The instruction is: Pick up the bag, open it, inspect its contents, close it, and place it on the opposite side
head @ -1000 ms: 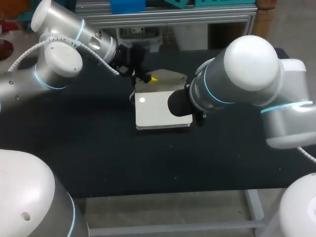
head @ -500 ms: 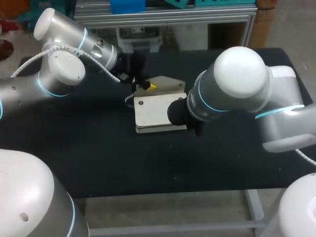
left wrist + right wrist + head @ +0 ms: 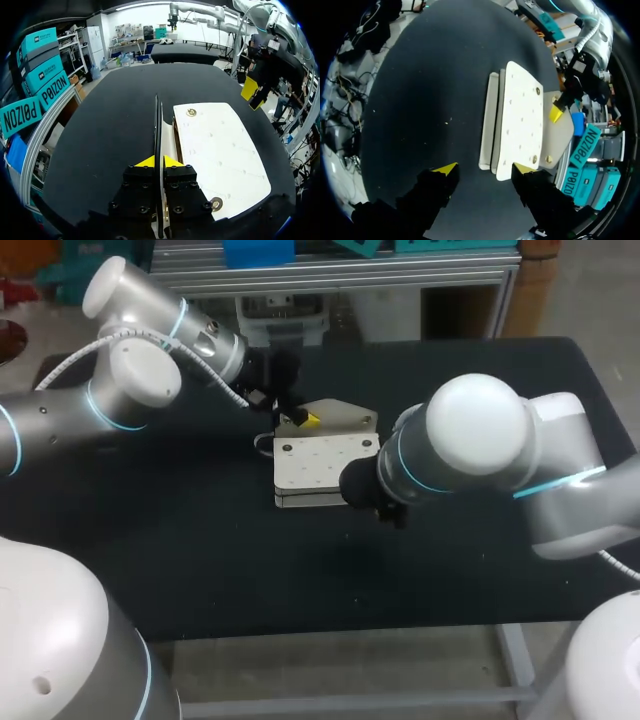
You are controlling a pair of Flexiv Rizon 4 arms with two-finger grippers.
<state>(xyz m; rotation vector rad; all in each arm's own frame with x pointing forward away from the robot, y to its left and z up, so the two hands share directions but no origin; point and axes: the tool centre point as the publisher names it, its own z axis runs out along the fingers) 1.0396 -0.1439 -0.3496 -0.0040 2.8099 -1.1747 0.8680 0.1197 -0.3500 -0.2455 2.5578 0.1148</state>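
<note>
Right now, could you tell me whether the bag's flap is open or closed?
Open. The left claw is shut on the flap, holding it lifted off the bag, whose metal fasteners lie uncovered.

Our left arm comes in from the far left; left end effector pinched tight on the bag flap. Our right arm bends in toward the middle; right end effector points down, fingers spread wide.

No text can be read on the bag.
</note>
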